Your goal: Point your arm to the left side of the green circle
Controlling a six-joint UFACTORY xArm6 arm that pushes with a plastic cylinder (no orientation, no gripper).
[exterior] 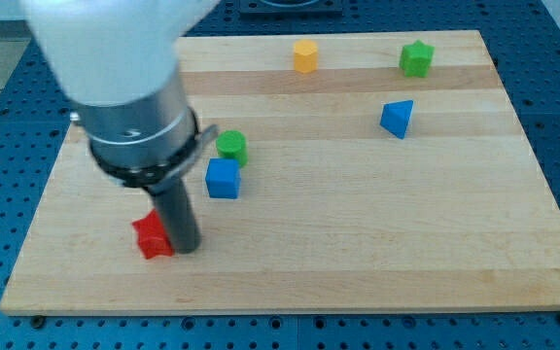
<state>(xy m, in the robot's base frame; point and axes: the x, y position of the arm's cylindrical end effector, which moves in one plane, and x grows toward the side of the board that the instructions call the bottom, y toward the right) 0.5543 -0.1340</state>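
On wooden board (358, 243), view's left to right: red block (151, 236), shape unclear, near bottom-left, touching my tip (187, 248) on its right; blue cube (223, 179) up and right of tip, apart from it; green circle (231, 147) just above cube, nearly touching it, rod's wide housing close on its left. Further right, along top edge: yellow block (305, 55), then blue triangle (397, 118) lower down, then green star (416, 58) near top-right corner, all well apart. No gripper fitted, bare rod only; tip well below and left of green circle.
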